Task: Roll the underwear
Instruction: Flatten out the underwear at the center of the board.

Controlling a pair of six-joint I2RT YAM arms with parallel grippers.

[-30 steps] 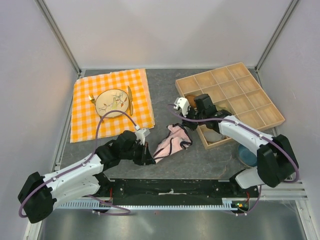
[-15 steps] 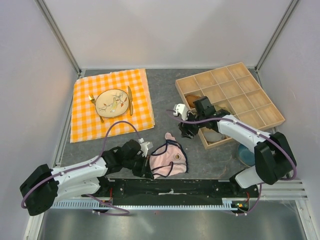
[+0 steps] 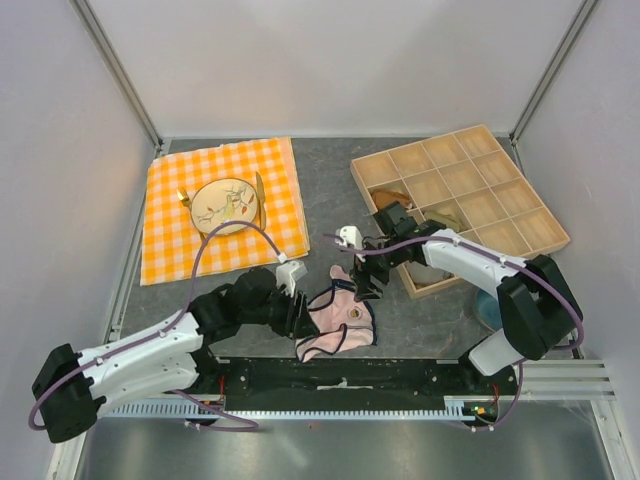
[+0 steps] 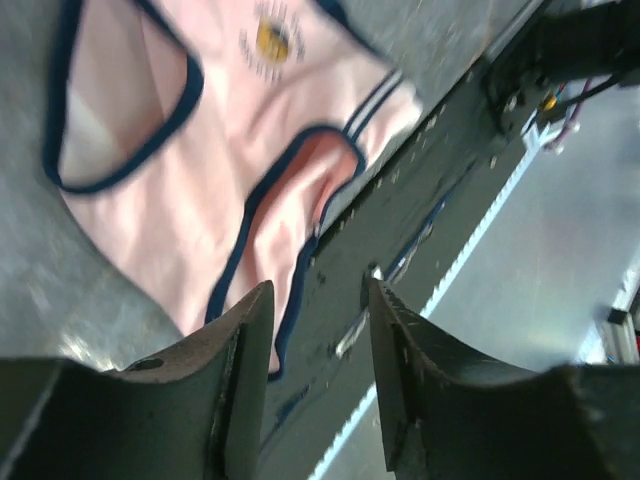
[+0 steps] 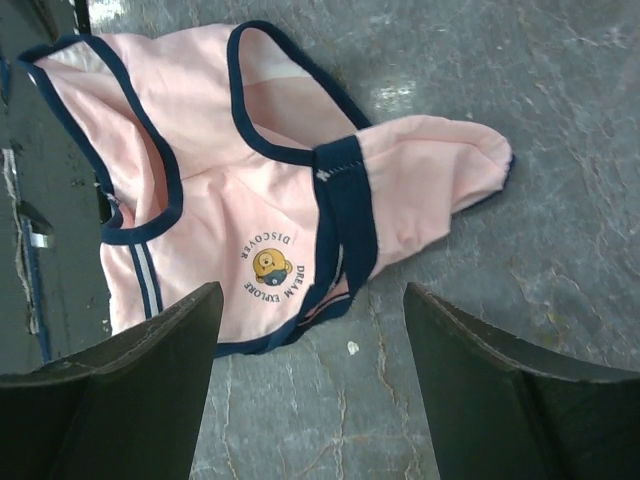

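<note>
— Briefly: position of the underwear (image 3: 338, 320)?
— Lying crumpled, badge print up, on the grey table (image 3: 330, 180) at its near edge. Overlaps the black base rail (image 3: 400, 375) with its near hem. Located between both grippers, well apart from the wooden tray (image 3: 500, 215) and the orange checked cloth (image 3: 170, 240).
— Left gripper (image 3: 298, 314)?
— Set low at the garment's left edge. Parted partway at the jaws, with pink fabric and navy edging showing through the gap in the wrist view. Clamped on nothing. Contact with the fabric: cannot tell.
— Right gripper (image 3: 365, 280)?
— Poised above the garment's far end. Spread wide at the jaws, gripping nothing. Looks at a slant on the round badge print in its wrist view.
</note>
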